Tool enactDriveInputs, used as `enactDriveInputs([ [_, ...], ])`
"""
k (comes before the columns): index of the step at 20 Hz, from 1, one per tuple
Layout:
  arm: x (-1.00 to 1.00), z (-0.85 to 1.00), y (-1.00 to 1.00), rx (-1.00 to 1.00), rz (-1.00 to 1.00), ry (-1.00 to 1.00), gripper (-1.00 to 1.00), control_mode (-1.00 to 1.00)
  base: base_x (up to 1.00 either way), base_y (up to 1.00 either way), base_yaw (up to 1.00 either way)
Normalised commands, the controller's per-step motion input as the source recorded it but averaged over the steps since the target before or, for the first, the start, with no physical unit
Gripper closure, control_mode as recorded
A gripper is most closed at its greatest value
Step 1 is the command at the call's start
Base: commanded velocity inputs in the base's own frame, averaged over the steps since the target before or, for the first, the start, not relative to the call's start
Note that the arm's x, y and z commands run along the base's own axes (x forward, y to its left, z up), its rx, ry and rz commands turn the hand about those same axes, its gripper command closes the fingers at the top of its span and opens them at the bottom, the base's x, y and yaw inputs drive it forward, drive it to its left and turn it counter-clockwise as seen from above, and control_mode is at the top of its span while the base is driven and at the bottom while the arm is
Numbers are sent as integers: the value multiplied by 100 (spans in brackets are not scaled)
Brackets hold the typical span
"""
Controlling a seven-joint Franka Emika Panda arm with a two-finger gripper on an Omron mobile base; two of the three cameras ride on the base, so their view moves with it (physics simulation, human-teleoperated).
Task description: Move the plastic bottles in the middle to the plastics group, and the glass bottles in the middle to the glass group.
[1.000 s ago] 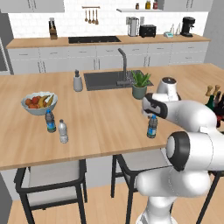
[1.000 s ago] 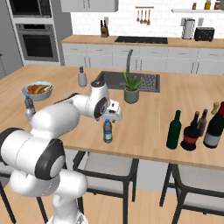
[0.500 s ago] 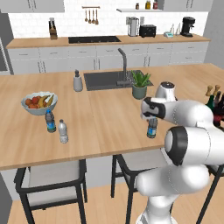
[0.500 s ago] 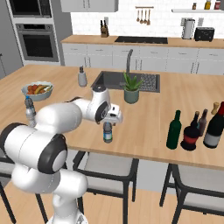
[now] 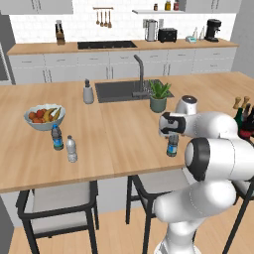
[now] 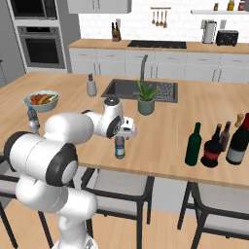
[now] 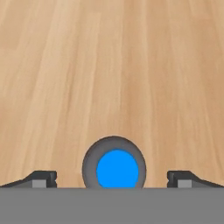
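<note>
Blue-labelled water bottle (image 5: 171,147) stands on the desk (image 5: 119,134) near the potted plant (image 5: 158,95); our fingers (image 7: 43,178) straddle its cap, spread apart. We judge it light, slippery; grip the body.

The room is a kitchen with a white tiled wall (image 5: 44,27) at the back. A long wooden counter (image 5: 114,134) stands in front, with a dark sink (image 5: 126,91) and a curved faucet (image 5: 140,74) set in it. Under its near edge stand 3 dark-framed stools (image 5: 54,203) with grey seats, on a light wood floor (image 5: 114,233). Along the back wall run grey cabinets (image 5: 99,64) with a wooden top and a black cooktop (image 5: 106,44). At the left, a black wall oven (image 6: 41,46) is built in. The light is even and soft.
</note>
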Motion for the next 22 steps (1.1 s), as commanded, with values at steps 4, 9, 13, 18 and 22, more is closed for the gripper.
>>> enactDriveInputs([
  [4, 11, -2, 0, 0, 5, -11, -100, -100, 0, 0, 0],
  [9, 7, -2, 0, 0, 6, -9, -100, -100, 0, 0, 0],
  [13, 10, -6, 0, 0, 5, -2, -100, -100, 0, 0, 0],
  [18, 7, -8, -3, 0, 5, 0, 100, -100, 0, 0, 0],
  [22, -6, 2, 0, 0, 8, 0, 100, -100, 0, 0, 0],
])
